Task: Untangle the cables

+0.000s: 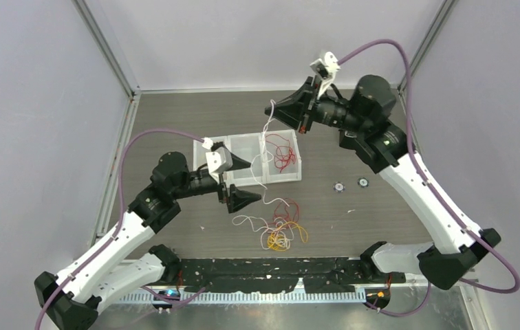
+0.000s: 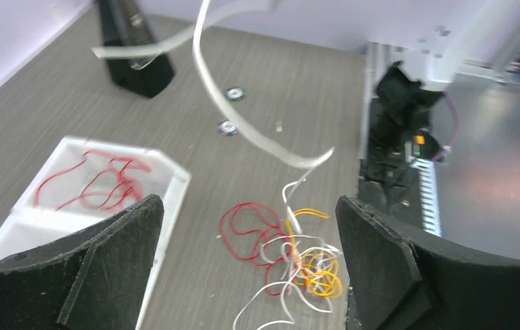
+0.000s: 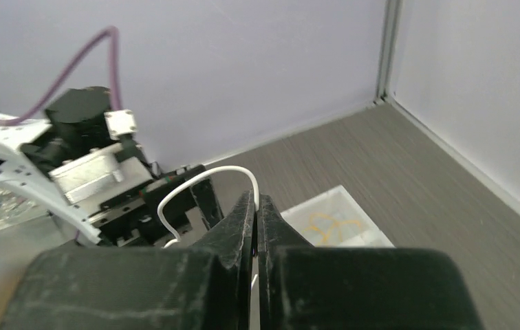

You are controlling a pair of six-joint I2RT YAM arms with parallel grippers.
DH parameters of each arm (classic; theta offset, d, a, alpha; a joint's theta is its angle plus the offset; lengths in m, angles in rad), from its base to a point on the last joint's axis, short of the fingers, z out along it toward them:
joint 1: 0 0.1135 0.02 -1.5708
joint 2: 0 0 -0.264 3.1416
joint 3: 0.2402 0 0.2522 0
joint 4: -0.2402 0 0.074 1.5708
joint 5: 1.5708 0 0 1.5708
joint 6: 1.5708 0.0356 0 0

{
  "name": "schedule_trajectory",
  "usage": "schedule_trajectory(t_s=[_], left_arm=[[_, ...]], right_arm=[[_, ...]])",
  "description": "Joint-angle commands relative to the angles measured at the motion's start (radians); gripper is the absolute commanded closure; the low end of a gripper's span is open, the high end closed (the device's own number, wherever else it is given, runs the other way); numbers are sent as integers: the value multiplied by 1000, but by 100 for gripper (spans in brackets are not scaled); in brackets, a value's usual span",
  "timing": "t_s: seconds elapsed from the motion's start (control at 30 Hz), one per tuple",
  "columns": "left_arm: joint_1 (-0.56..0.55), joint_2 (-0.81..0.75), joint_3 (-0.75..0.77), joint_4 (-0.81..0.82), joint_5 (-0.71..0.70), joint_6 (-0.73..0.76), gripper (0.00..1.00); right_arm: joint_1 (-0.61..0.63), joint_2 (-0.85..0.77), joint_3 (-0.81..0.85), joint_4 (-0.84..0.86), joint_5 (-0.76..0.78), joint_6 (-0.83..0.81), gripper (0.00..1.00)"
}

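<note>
A tangle of red, white and yellow-orange cables (image 1: 281,230) lies on the table in front of the tray; it also shows in the left wrist view (image 2: 298,258). My right gripper (image 1: 271,108) is raised above the tray's far side, shut on a white cable (image 1: 265,141) that hangs down towards the tangle. In the right wrist view the gripper (image 3: 254,199) pinches the white cable (image 3: 202,179), which loops out past the tips. My left gripper (image 1: 247,182) is open and empty, just left of the hanging cable and above the tangle (image 2: 247,213). The white cable (image 2: 243,130) crosses that view, blurred.
A white three-part tray (image 1: 295,177) holds red cables (image 1: 285,155) in its right part and a yellow cable (image 3: 329,223) in another. Two small round discs (image 1: 338,185) (image 1: 363,181) lie right of the tray. A black rail (image 1: 278,268) runs along the near edge.
</note>
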Motion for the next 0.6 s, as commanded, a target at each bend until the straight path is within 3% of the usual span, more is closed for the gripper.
schedule_trajectory(t_s=[0.0,0.23,0.57], left_arm=[[65,13,-12,-13,-224,-50,0],[285,-5,-24,-94,-217,-142,1],[345,-15,-42,-194,-337,-116,1]], right_arm=[[-4,61,-43,0,144,-37,95],[-4,212,-76,161,252,-62,95],[-26,524,18,243,300,-164,95]])
